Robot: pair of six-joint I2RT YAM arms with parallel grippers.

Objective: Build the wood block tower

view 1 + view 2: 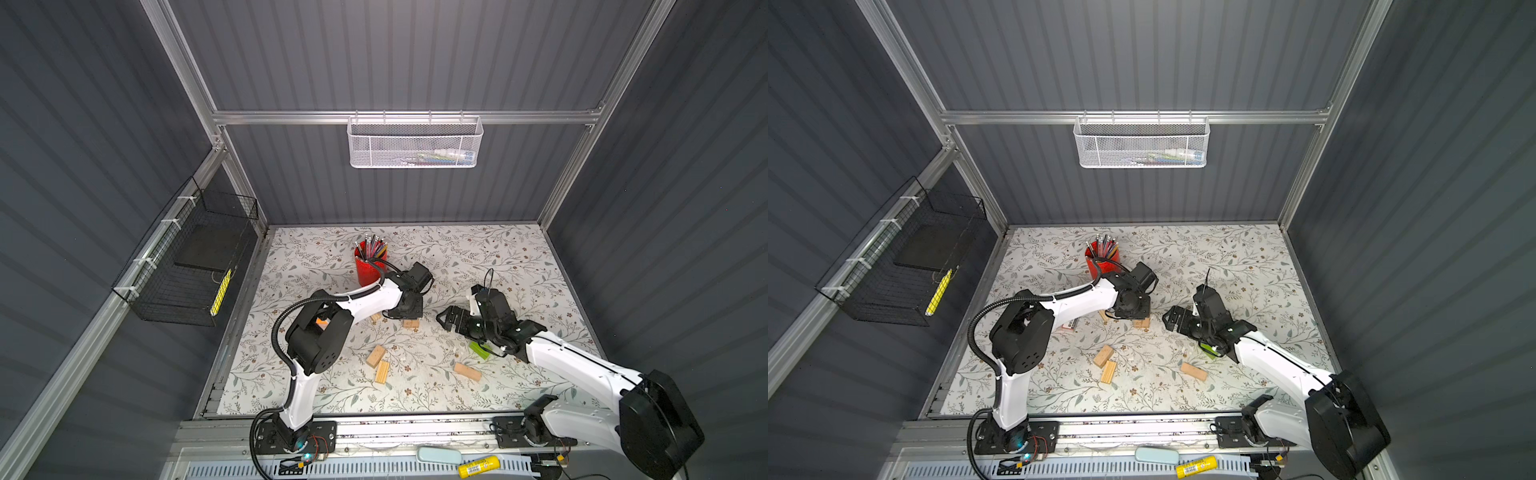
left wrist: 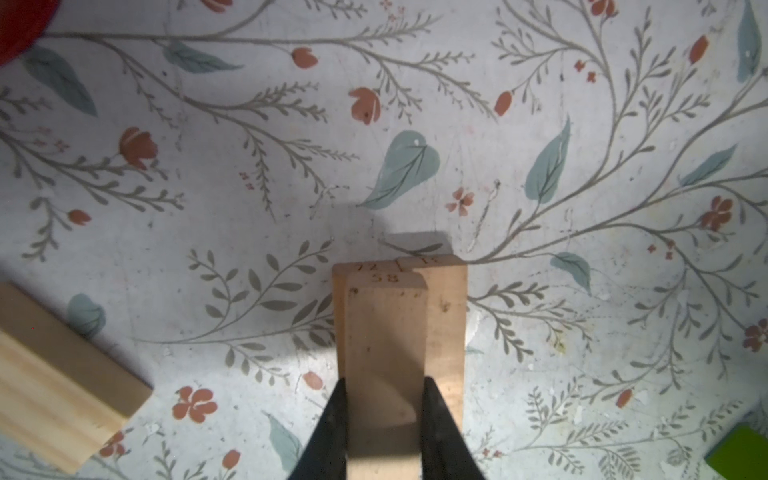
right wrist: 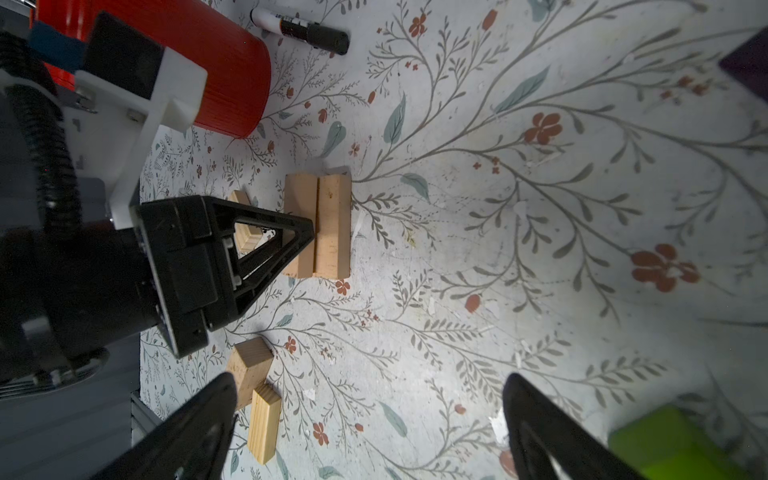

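Observation:
My left gripper (image 2: 384, 382) (image 1: 409, 309) is shut on a pale wood block (image 2: 386, 332), its jaws pressed on the long sides. In the right wrist view this held block (image 3: 301, 224) lies lengthwise on top of another pale block (image 3: 332, 226) on the table, the low start of the tower. My right gripper (image 3: 370, 386) (image 1: 446, 318) hangs open and empty just to the right. The lime green block (image 1: 482, 350) (image 3: 673, 440) lies under the right arm. Two pale blocks (image 1: 376, 356) (image 1: 382, 371) lie together nearer the front, one (image 1: 467, 371) to their right. A purple block (image 3: 748, 66) shows at that view's edge.
The red pencil cup (image 1: 368, 266) (image 3: 187, 62) stands just behind the left arm. A black marker (image 3: 299, 29) lies beside it. A small pale block (image 1: 376, 316) lies left of the stack. A white basket (image 1: 415, 143) hangs on the back wall, a black wire one (image 1: 187, 266) on the left.

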